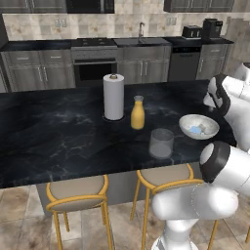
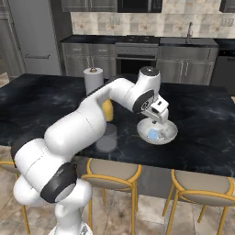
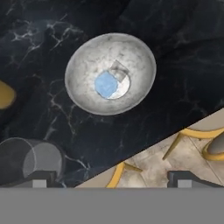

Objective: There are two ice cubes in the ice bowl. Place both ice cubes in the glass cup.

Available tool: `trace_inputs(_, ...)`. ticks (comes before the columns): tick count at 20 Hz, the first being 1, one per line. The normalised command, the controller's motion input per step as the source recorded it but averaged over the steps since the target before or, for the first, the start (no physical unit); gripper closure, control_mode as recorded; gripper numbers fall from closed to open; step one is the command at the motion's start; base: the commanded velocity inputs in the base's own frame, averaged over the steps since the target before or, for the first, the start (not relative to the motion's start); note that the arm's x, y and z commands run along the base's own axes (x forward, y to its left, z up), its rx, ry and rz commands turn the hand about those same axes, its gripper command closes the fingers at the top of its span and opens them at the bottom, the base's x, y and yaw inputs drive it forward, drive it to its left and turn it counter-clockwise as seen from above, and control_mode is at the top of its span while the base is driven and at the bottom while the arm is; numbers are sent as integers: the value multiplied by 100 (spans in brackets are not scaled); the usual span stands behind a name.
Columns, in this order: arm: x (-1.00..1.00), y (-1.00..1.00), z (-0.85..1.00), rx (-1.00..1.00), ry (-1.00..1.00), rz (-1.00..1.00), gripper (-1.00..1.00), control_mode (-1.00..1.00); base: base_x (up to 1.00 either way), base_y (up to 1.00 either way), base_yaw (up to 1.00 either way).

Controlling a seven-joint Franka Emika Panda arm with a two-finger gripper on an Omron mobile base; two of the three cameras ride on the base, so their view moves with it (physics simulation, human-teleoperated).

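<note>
Pale blue translucent ice cubes [image 3: 106, 84] in white-grey round bowl [image 3: 83, 61] near worktop's front edge | we judge them light, slippery, hard: pinch flat sides | two-finger gripper [image 3: 109, 178] spread wide, holding nothing

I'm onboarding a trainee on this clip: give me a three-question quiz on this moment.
1. True or false: both ice cubes lie in the bowl.
2. What stands nearest the cup? A) towel roll B) juice bottle C) sink
3. Fill in: the gripper hangs above the bowl with its jaws ____.

Key: 1 true; 2 B; 3 open.
</note>
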Motion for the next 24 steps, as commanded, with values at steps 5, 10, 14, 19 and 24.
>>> trace_inputs(5,51,0,-38,0,19,0,-100,-100,0,0,0)
trace_inputs(10,43,0,-40,1,14,0,-100,-100,0,0,0)
trace_inputs(14,29,0,-46,7,3,0,-100,-100,0,0,0)
trace_inputs(19,17,0,-45,11,0,0,-100,-100,0,0,0)
trace_inputs(24,24,-2,-26,6,0,0,-100,-100,0,0,0)
